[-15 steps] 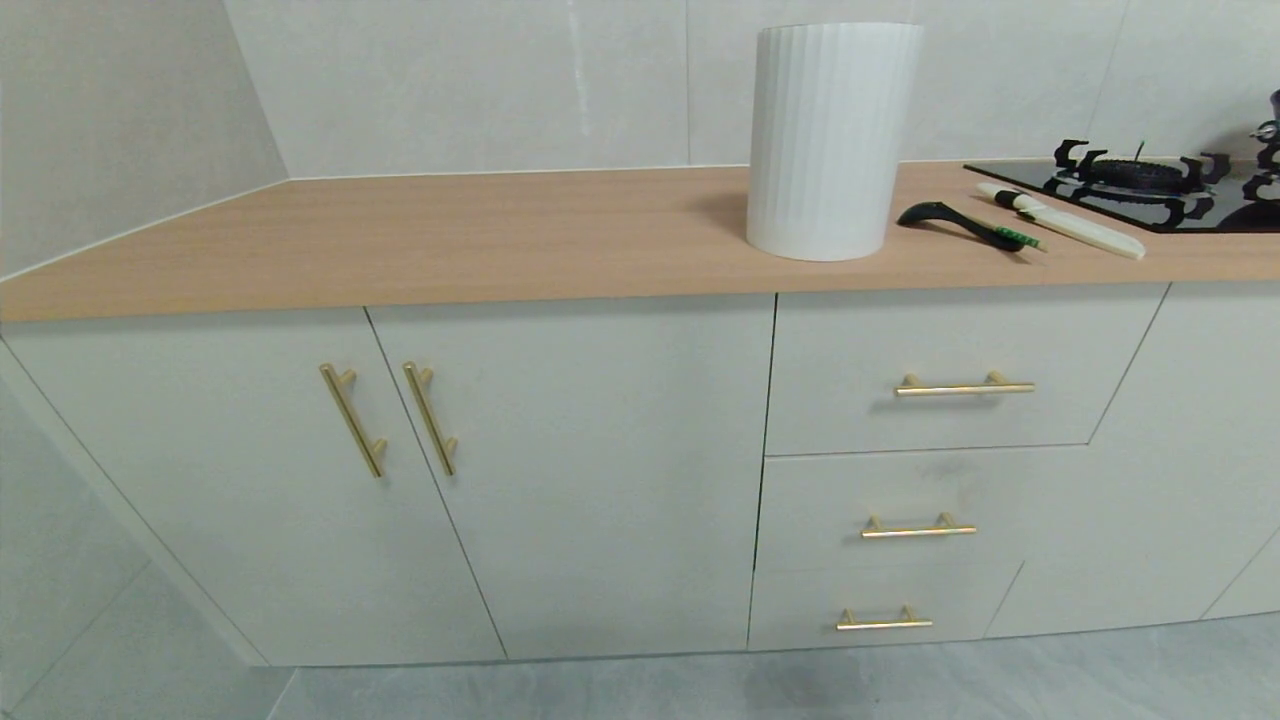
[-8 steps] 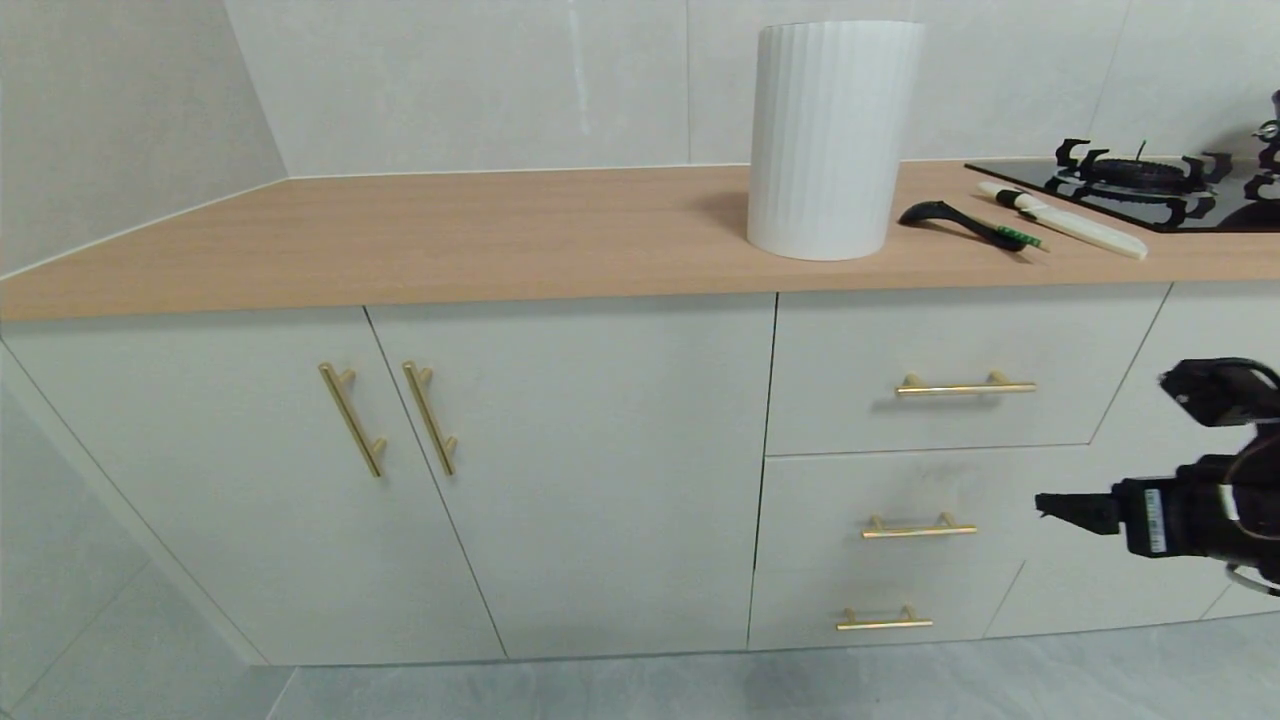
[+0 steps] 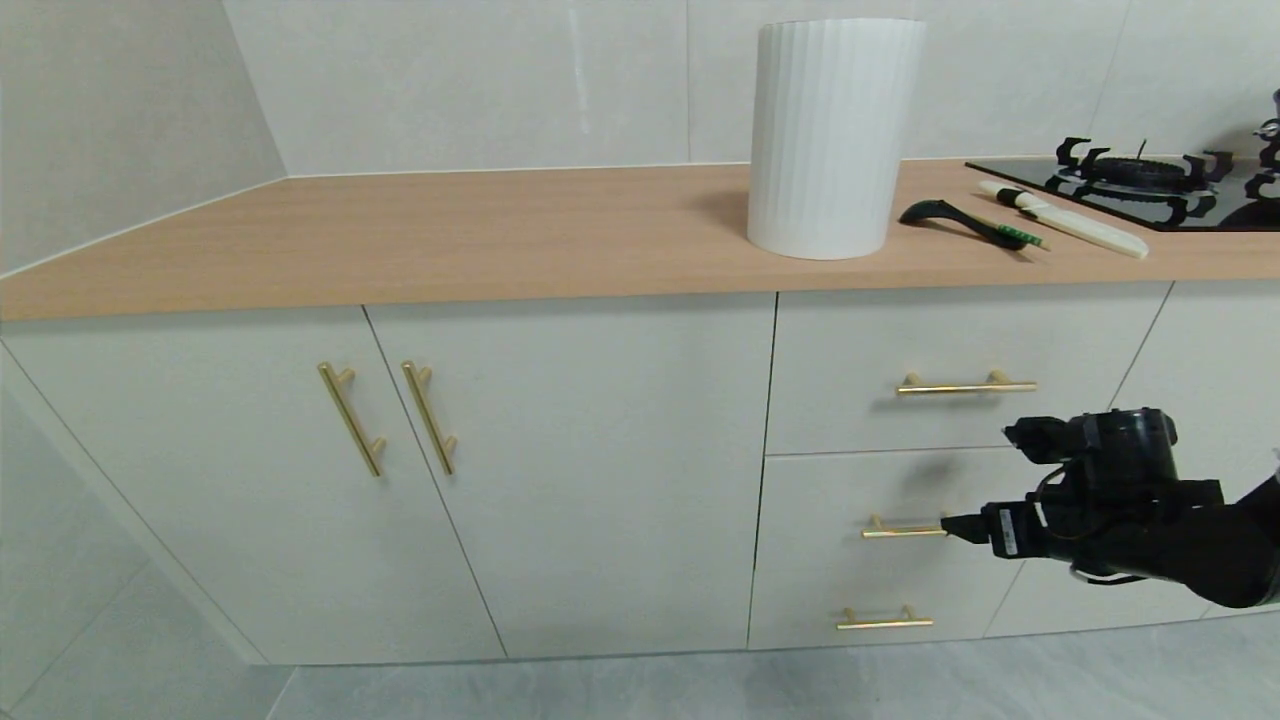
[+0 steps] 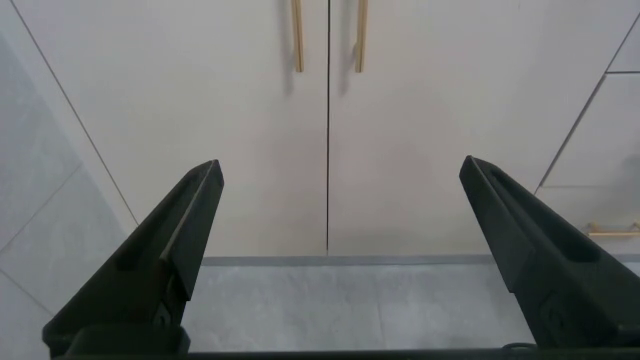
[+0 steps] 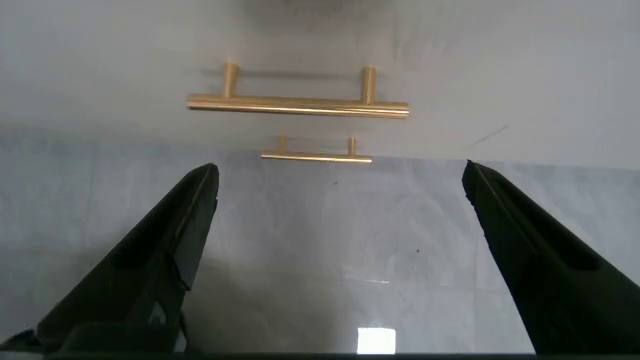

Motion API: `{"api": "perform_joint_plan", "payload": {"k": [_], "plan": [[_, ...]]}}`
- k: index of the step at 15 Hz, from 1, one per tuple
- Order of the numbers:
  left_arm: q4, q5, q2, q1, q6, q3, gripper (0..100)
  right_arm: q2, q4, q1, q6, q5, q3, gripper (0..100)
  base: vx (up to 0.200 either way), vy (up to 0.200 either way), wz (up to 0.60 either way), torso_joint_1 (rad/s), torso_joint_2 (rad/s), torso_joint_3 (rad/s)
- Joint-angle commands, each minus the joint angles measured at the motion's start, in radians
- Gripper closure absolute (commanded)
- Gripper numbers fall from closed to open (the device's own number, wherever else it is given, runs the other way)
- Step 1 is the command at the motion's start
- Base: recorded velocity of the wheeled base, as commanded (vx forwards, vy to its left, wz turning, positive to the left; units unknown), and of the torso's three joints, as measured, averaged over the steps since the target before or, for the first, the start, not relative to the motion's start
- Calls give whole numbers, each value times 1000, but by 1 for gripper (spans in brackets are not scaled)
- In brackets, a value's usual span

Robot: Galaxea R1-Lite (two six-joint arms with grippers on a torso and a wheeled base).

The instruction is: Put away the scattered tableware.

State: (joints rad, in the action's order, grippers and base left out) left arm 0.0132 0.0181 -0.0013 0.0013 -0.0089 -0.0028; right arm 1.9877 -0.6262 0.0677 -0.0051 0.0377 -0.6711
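Black spoon [image 3: 962,222] and white knife [image 3: 1065,221] lie on tabletop [image 3: 500,240] beside white canister [image 3: 830,140] — right gripper [image 5: 335,185] fingers spread, facing drawer handle [image 5: 298,103]; left gripper [image 4: 335,185] fingers spread, facing cabinet doors [image 4: 400,130].

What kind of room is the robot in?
Most likely a kitchen. There is a gas stove set into a wooden countertop, drawers with gold handles below it, and a knife lying by the stove.
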Motion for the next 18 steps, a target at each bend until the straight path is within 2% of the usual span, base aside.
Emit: {"api": "perform_joint_plan", "payload": {"k": [1,4,8,14,18], "plan": [[1,0,1,0,0,0,0,168,-121,21,-1,-21,-4,0,0,0,0,0,0,0],[1,0,1,0,0,0,0,264,-308,32,1,-47,-4,0,0,0,0,0,0,0],[1,0,1,0,0,0,0,364,-451,69,-1,-125,-10,0,0,0,0,0,0,0],[1,0,1,0,-2,0,0,398,-481,69,8,-159,-51,0,0,0,0,0,0,0],[1,0,1,0,0,0,0,424,-549,69,45,-196,-82,0,0,0,0,0,0,0]]}}
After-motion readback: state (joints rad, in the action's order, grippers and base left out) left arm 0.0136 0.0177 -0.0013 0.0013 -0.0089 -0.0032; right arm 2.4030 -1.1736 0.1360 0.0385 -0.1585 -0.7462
